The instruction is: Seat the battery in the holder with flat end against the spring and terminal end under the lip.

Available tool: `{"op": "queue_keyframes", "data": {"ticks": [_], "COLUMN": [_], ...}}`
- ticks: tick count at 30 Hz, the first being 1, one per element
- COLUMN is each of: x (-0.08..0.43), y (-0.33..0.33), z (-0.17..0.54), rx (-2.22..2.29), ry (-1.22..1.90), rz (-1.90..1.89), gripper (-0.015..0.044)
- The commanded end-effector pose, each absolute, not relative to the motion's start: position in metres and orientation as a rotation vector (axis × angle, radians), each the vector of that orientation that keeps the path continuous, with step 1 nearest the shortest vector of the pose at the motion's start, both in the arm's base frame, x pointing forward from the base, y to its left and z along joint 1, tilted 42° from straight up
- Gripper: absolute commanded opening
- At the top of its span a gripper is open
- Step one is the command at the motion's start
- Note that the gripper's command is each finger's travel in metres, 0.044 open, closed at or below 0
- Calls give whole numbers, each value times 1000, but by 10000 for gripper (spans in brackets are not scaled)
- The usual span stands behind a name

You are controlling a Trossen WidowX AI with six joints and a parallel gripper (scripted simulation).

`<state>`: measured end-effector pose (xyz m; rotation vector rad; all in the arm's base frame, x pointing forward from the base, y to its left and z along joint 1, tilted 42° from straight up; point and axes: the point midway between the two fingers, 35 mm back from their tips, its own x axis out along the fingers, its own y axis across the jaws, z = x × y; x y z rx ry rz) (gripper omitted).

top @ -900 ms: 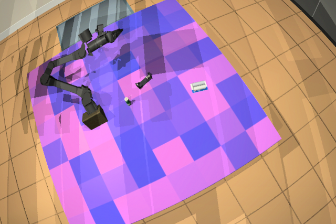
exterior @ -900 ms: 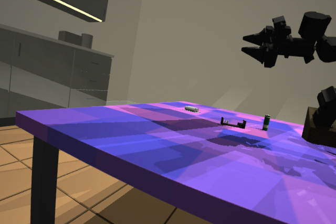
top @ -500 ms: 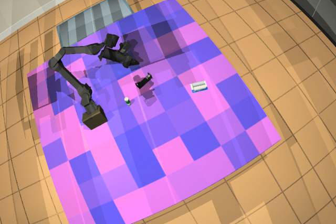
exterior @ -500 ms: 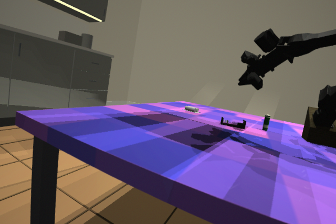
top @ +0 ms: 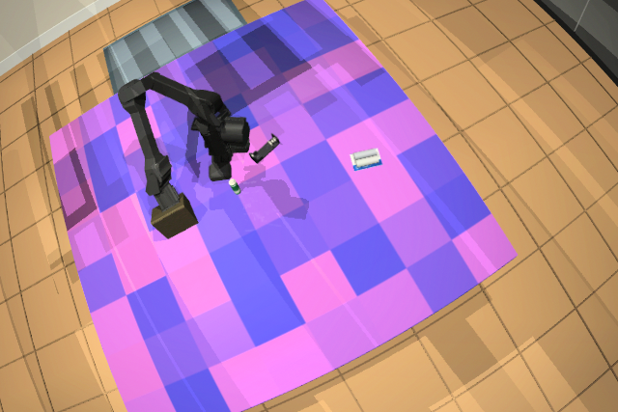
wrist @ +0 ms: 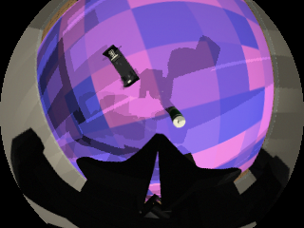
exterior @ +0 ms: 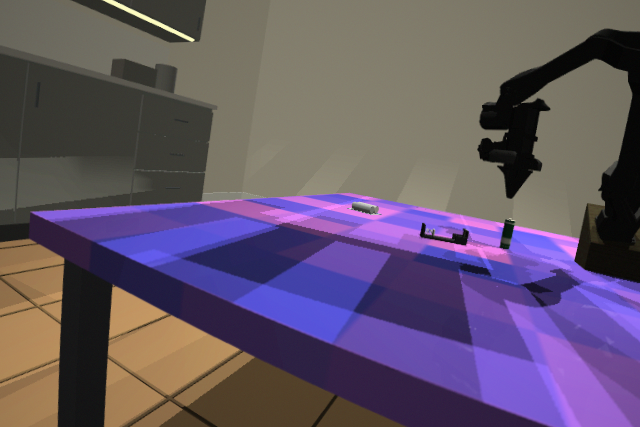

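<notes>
The battery (top: 235, 188) (exterior: 508, 234) (wrist: 176, 116), green with a pale top, stands upright on the table. The black holder (top: 265, 150) (exterior: 443, 239) (wrist: 124, 69) lies open side up and empty, a short way from the battery. Its metal spring (top: 272, 140) (wrist: 112, 54) shows at the end farther from the battery; the other end has a dark raised block. My gripper (top: 219, 176) (exterior: 510, 196) (wrist: 159, 137) is shut and empty, pointing down. It hangs above the table near the battery, touching neither battery nor holder. Fine detail under the lip is too small to tell.
A white, rounded object with a blue edge (top: 365, 159) (exterior: 364, 207) lies on the patchwork table (top: 269, 372) (exterior: 206, 303), beyond the holder from the arm's base (top: 174, 220). A striped grey-blue surface (top: 174, 31) adjoins the table's far edge in the top view.
</notes>
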<state>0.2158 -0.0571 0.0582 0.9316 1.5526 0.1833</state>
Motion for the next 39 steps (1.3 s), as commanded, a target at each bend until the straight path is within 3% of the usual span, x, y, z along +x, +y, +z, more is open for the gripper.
{"op": "queue_keyframes", "data": {"ticks": [1,13,39], "x": [218,224,209], "y": [-56,-3,-29], "z": [61,3,-21], "rx": [952,955,950], "ry": [1551,1550,1550], "rz": [201,204,196], "gripper": [0,0,0]}}
